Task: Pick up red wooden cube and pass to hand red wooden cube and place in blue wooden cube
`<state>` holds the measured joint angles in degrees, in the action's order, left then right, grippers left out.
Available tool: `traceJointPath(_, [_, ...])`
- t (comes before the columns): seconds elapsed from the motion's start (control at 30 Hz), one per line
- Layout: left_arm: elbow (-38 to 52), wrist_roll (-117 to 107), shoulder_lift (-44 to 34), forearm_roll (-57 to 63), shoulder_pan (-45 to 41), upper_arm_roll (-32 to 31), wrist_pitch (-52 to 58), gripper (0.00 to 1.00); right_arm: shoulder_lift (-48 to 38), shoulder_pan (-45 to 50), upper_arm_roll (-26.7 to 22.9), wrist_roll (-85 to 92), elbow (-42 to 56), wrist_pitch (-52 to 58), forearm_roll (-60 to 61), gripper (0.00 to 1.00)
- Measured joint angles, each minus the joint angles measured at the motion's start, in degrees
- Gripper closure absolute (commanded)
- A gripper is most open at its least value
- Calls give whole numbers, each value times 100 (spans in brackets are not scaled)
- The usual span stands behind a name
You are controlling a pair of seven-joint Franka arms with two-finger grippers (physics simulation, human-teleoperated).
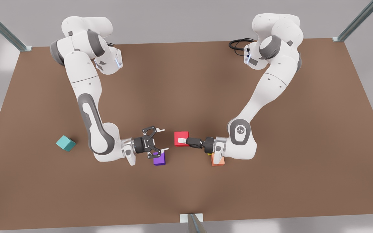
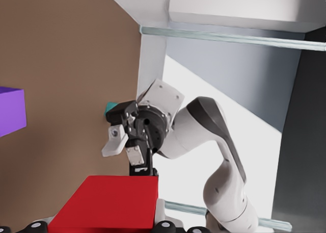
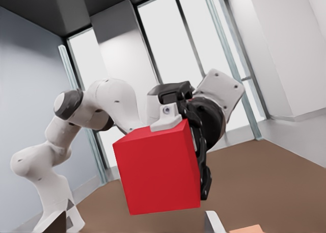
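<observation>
Brown table [image 1: 186, 84], grey room with glazed metal framing.
Left gripper [image 1: 182, 141] clamps the red wooden cube [image 1: 180, 137] aloft; right gripper [image 1: 160, 140] gapes nearby, apparently empty.

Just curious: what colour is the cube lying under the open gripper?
Purple; it shows best in the front view, under the right gripper.

the orange cube [image 1: 218, 160] sits half hidden under an arm's wrist; the purple cube [image 2: 11, 110] is cut by the picture's edge; the teal cube [image 2: 109, 110] peeks from behind the far claw [image 2: 124, 141].
</observation>
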<state>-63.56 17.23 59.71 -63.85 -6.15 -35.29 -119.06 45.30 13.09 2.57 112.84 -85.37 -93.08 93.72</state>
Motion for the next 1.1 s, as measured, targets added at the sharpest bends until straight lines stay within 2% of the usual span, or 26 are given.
traceJointPath(1.1, [44, 719, 95, -39, -35, 0, -125, 45, 73, 232, 50, 713, 313, -334, 423, 0])
